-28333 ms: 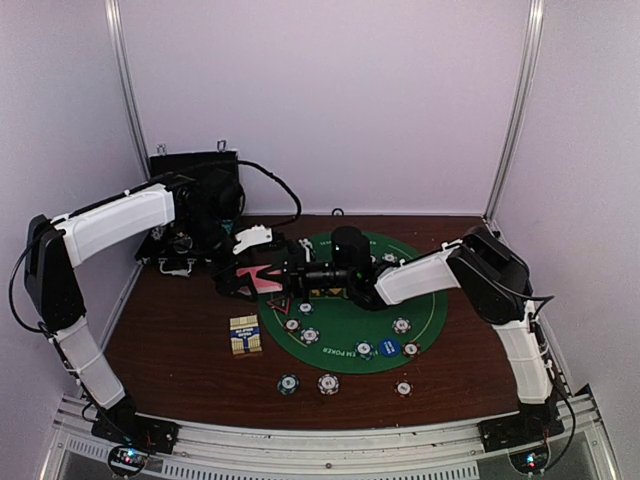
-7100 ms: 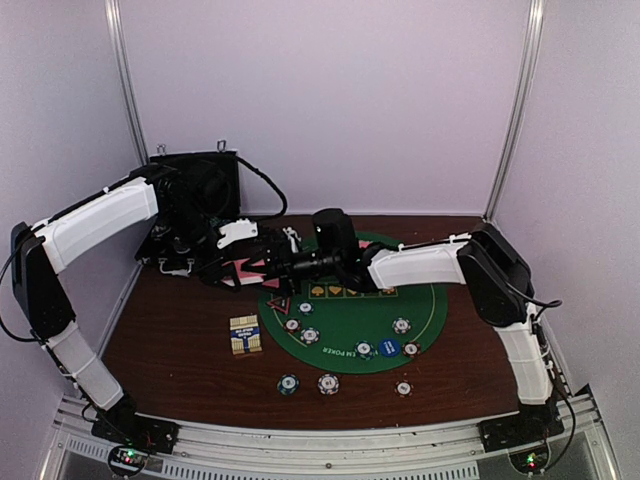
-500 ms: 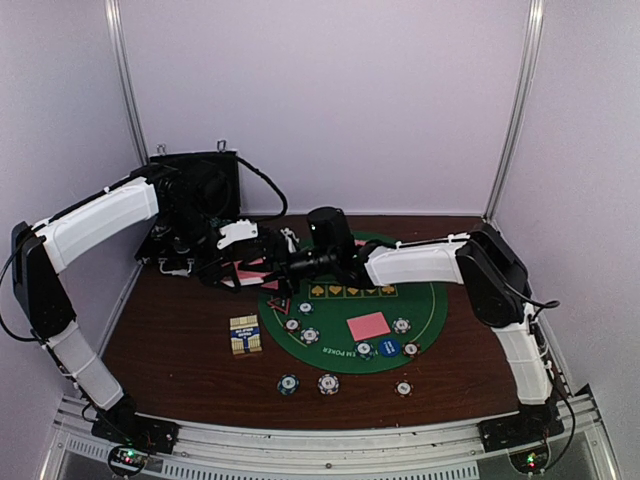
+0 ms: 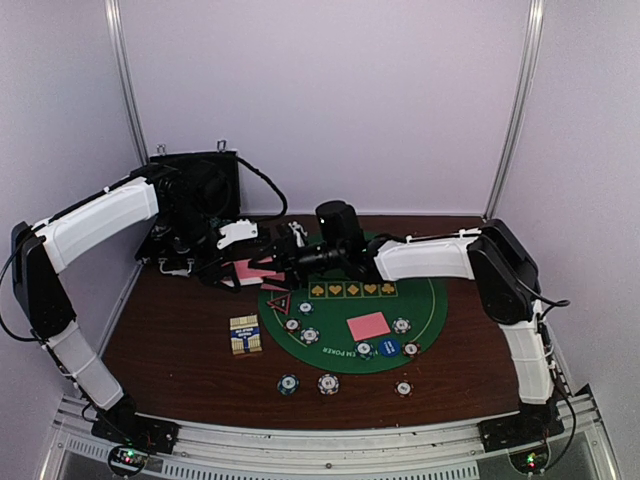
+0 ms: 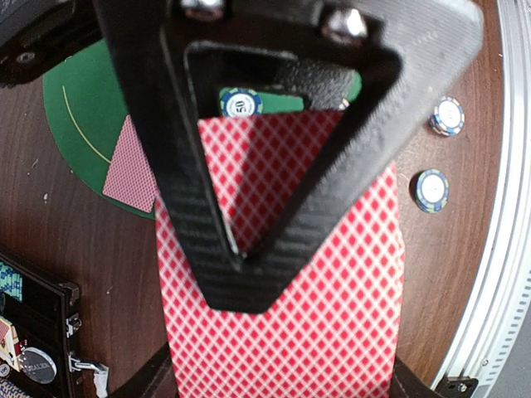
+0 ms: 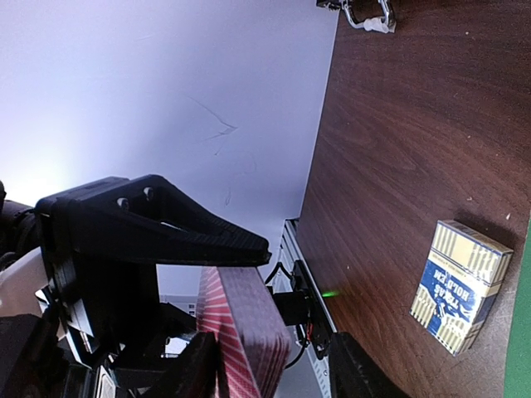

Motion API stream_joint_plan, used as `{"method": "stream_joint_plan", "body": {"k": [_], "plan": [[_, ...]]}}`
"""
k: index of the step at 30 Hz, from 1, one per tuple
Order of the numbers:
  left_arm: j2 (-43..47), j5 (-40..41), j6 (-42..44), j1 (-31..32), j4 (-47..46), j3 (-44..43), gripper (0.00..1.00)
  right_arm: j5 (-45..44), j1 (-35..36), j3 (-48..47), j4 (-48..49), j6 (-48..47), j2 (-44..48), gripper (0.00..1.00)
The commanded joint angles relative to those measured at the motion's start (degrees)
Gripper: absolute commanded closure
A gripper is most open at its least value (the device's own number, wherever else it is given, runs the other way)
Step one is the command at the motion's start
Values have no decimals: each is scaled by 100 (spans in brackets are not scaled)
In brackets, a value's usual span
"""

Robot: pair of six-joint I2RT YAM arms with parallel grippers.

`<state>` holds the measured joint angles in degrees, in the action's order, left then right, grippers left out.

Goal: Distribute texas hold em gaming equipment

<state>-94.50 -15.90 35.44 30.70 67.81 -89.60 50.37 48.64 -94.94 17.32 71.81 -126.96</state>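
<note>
My left gripper [image 4: 240, 270] is shut on a deck of pink-backed playing cards [image 4: 252, 270] above the table's left middle. In the left wrist view the deck [image 5: 332, 282] lies under the black triangular finger [image 5: 241, 274]. My right gripper [image 4: 283, 262] reaches in from the right. Its jaws stand open around the deck's end [image 6: 249, 340], with a gap on one side. Two cards lie face down on the green mat [image 4: 435, 300]. Poker chips [image 4: 310, 336] and a blue disc [image 4: 389, 347] dot the mat, beside a triangle marker [image 4: 278, 304].
A black hard case [image 4: 200, 190] stands open at the back left. A gold-blue card box [image 4: 245, 335] lies left of the mat; the right wrist view shows the box [image 6: 460, 286] too. More chips [image 4: 328, 383] sit on the wood near the front edge.
Since seven seconds ago a pink card has come to lie on the mat. In the last half second the right arm's wrist shifted slightly right at the deck, its jaws narrowing.
</note>
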Motion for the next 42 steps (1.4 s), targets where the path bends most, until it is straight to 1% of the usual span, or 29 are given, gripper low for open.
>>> {"method": "stream_joint_plan", "body": {"k": [1,4,12,15,19,25,29,32,37,42], "plan": [[113,-44,41,-29,-98,-109,100,-1,-148,209,-408,-203,332,58],[102,-34,40,-29,-101,-110,100,-1,-186,312,-442,-246,471,63],[86,-17,50,-29,-101,-110,100,28,-217,470,-420,-216,684,73],[94,1,59,-31,-100,-94,100,77,-239,558,-198,-34,746,76],[103,29,66,-29,-101,-59,100,109,-279,669,80,190,822,84],[109,65,94,-29,-96,-40,100,118,-467,852,-38,69,1054,91],[132,95,101,-36,-96,-35,100,144,-668,956,-127,3,1133,99],[158,112,103,-37,-94,-18,100,161,-784,932,-237,-76,1130,100],[195,163,117,-46,-98,-5,100,166,-970,737,-718,-373,1005,100],[210,134,129,-48,-93,-12,100,105,-1076,281,-1025,-618,561,100]]}}
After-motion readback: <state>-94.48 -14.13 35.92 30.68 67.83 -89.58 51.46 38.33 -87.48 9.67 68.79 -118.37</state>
